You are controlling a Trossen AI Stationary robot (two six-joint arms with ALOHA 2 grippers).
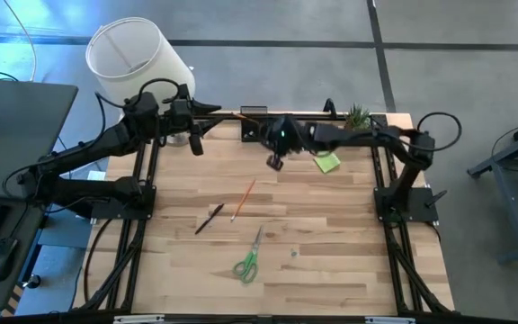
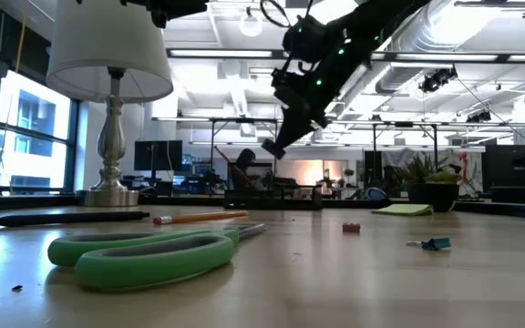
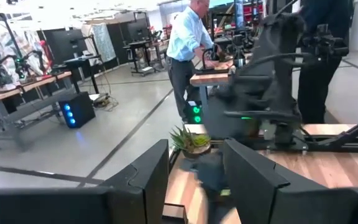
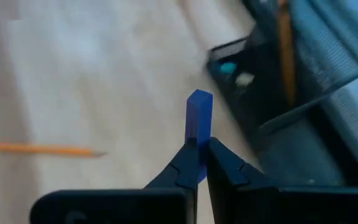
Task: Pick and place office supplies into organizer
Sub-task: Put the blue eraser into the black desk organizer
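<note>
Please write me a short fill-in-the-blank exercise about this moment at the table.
1. The right gripper is shut on a small ____ block.
2. The scissors have ____ handles.
3. The left gripper is ____, holding nothing.
4. The orange pencil lies on the ____.

Missing words: blue; green; open; table

Probably a robotics lab: rows of workbenches (image 3: 17, 93).

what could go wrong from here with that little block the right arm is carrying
The right gripper pinches the blue block only by its lower end at the jaw tips, so it could twist or slip out before reaching the organizer. The organizer already holds a pencil, so the block might bounce off it when released.
</note>
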